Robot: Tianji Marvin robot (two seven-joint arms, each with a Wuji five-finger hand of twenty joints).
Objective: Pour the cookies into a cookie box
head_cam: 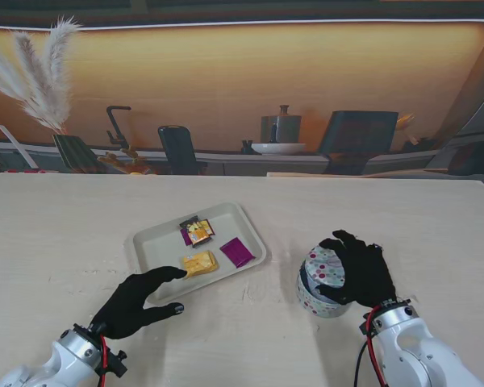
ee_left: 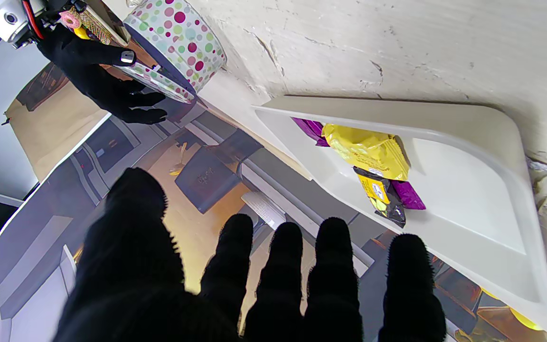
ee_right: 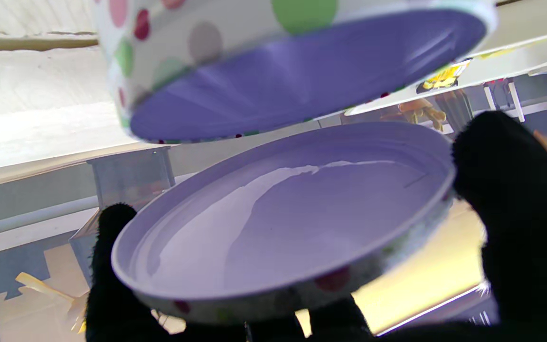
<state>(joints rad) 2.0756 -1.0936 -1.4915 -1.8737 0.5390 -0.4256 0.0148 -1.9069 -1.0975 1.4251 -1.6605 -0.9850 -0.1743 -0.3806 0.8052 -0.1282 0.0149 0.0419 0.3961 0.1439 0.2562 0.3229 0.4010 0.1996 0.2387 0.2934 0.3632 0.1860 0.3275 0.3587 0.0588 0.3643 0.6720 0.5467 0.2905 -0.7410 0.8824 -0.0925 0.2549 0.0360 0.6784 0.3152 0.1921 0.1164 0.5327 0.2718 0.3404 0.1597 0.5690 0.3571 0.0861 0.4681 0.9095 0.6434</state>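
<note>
A cream tray [head_cam: 157, 250] in the middle of the table holds a yellow cookie packet [head_cam: 200, 263], a purple packet [head_cam: 237, 251] and a dark mixed packet [head_cam: 196, 231]. My left hand [head_cam: 133, 306] is open at the tray's near-left corner, with its fingers [ee_left: 278, 285] spread beside the tray [ee_left: 473, 142]. To the right stands the round polka-dot cookie box [head_cam: 310, 300]. My right hand [head_cam: 363, 274] is part open around the box's lid [head_cam: 324, 264], which it holds tilted just above the box. The lid's purple inside [ee_right: 278, 213] faces the open box [ee_right: 302, 71].
The pale wooden table [head_cam: 403, 218] stretches wide around the tray and the box. A printed kitchen backdrop [head_cam: 242, 97] stands along the far edge. Nothing else on the table is near my hands.
</note>
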